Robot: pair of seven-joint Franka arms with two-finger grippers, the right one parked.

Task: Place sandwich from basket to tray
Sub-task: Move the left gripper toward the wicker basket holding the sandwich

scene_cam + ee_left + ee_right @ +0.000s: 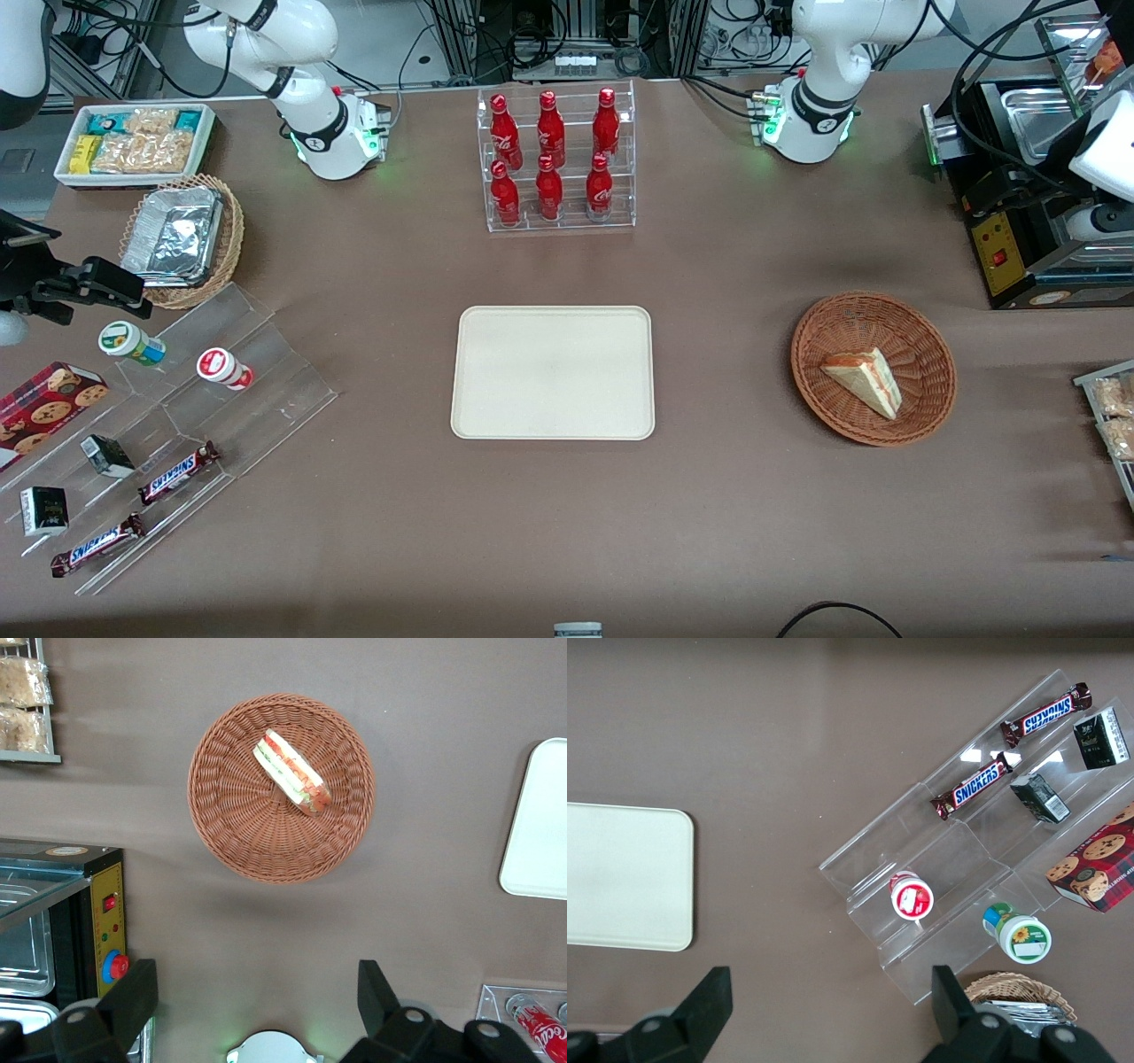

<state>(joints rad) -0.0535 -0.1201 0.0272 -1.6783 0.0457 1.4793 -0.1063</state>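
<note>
Sandwich (864,380) in basket (930,350); tray (554,372) bare.

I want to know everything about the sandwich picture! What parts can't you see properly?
- Sandwich underside: hidden in every view, lying in the basket.
- Tray: cut off by the picture edge in both wrist views.
- Gripper: open above the table, high over the basket; only its fingertips show in the left wrist view.

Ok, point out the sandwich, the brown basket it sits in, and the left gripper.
sandwich (864,379): front view, on its pale bread face.
basket (930,354): front view, on bare woven wall.
gripper (257,1014): left wrist view, midway between its open fingertips, raised above the table.
</note>
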